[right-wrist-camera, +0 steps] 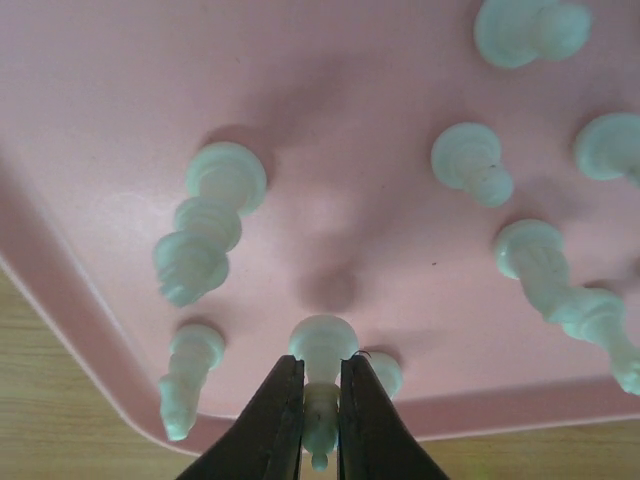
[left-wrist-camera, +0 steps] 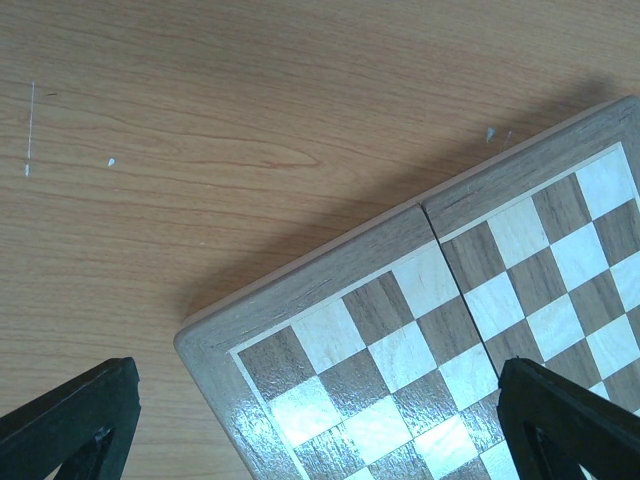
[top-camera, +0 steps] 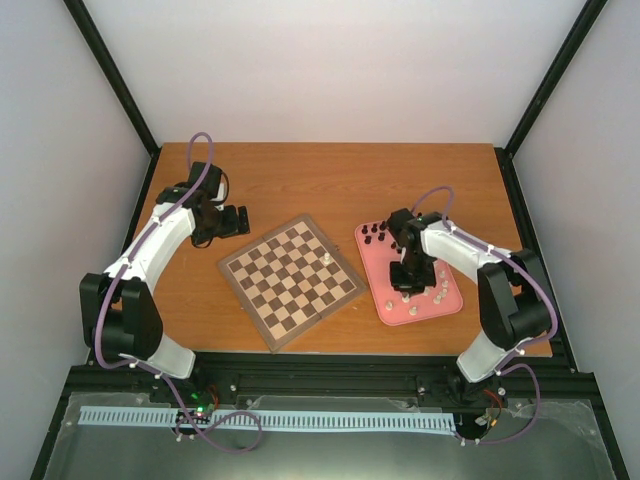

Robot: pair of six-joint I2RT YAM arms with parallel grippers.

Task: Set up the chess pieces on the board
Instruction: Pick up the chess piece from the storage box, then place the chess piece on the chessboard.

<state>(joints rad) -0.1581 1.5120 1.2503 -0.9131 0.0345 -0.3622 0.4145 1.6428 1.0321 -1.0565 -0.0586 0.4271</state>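
The chessboard (top-camera: 290, 280) lies mid-table with one white piece (top-camera: 329, 258) standing on it. Its corner shows in the left wrist view (left-wrist-camera: 420, 330). My left gripper (top-camera: 236, 220) hovers open and empty beside the board's far-left edge, its fingertips (left-wrist-camera: 75, 420) spread wide. My right gripper (top-camera: 407, 283) is over the pink tray (top-camera: 445, 305). In the right wrist view it (right-wrist-camera: 321, 400) is shut on a white chess piece (right-wrist-camera: 322, 345), held above the tray floor (right-wrist-camera: 330, 120). Several white pieces (right-wrist-camera: 205, 225) stand around it. Black pieces (top-camera: 376, 235) stand at the tray's far end.
The wooden table (top-camera: 330, 180) is bordered by black frame posts and white walls. The tray's near rim (right-wrist-camera: 90, 340) lies some way nearer than the held piece. A pale blue strip (top-camera: 260, 420) runs along the front rail.
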